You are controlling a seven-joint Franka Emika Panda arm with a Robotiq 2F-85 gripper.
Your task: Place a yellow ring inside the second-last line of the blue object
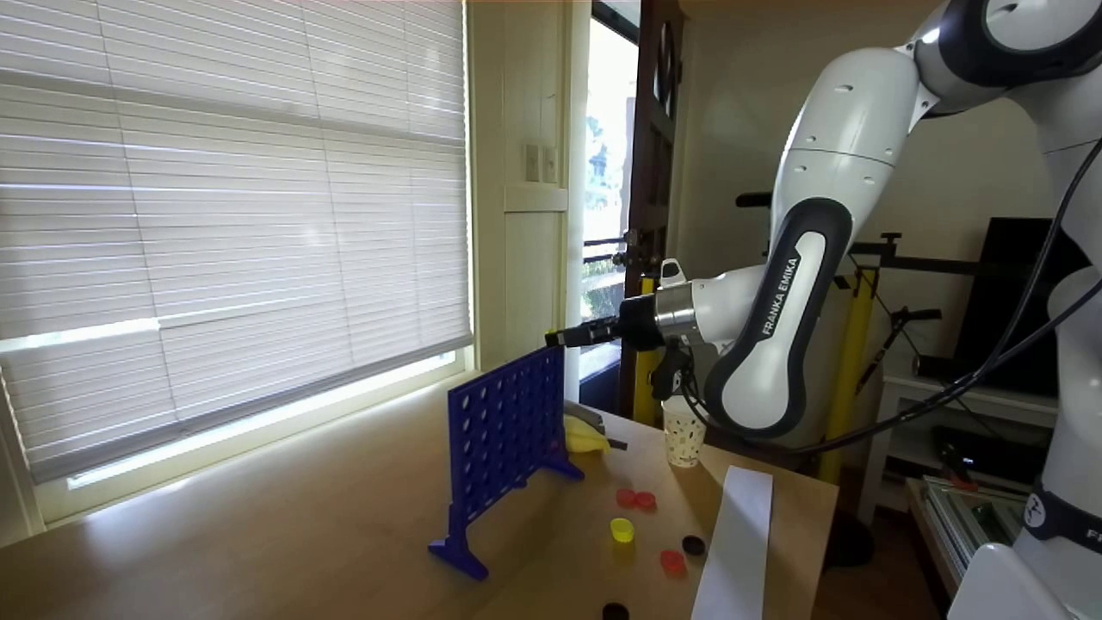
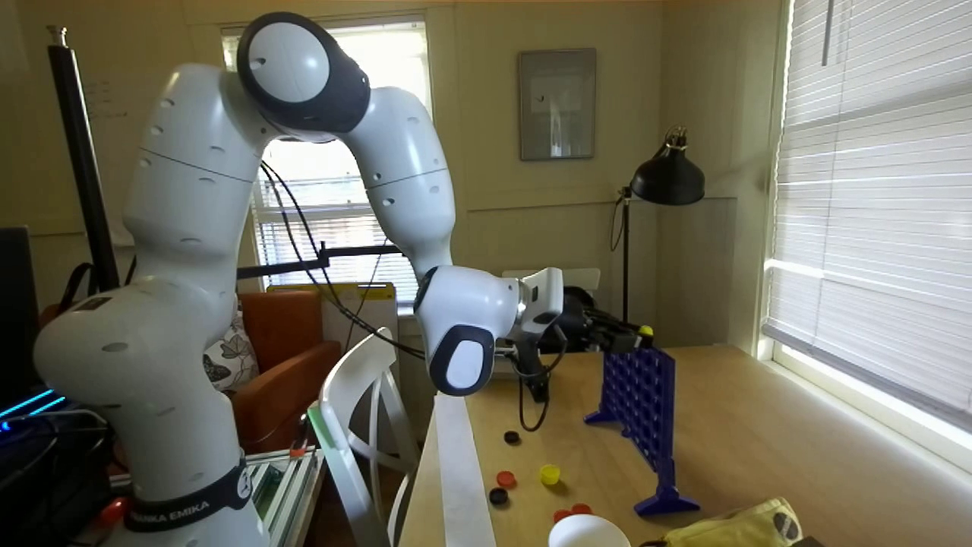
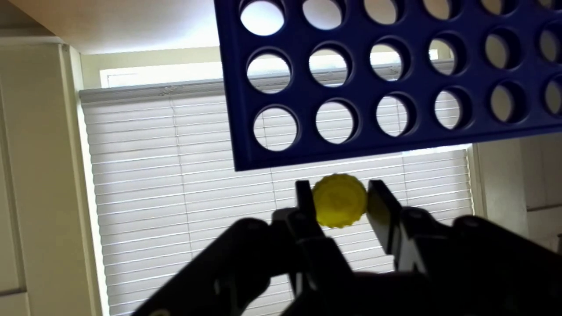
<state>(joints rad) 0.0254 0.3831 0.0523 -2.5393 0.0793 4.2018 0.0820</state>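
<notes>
table (image 1: 301,525): blue board (image 1: 506,428) upright | blinds (image 1: 232,198) lowered | black lamp (image 2: 668,180) | gripper (image 3: 338,189) pinching yellow ring (image 3: 339,202)

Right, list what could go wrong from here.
The yellow ring may slip or twist: the fingers pinch only its edges. It is not yet in the blue board, so a small sideways error may send it into the wrong column. The fingers look close to the board's top edge, so descending could knock the upright board.

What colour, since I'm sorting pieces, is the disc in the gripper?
Yellow; the disc shows best in the wrist view.
</notes>
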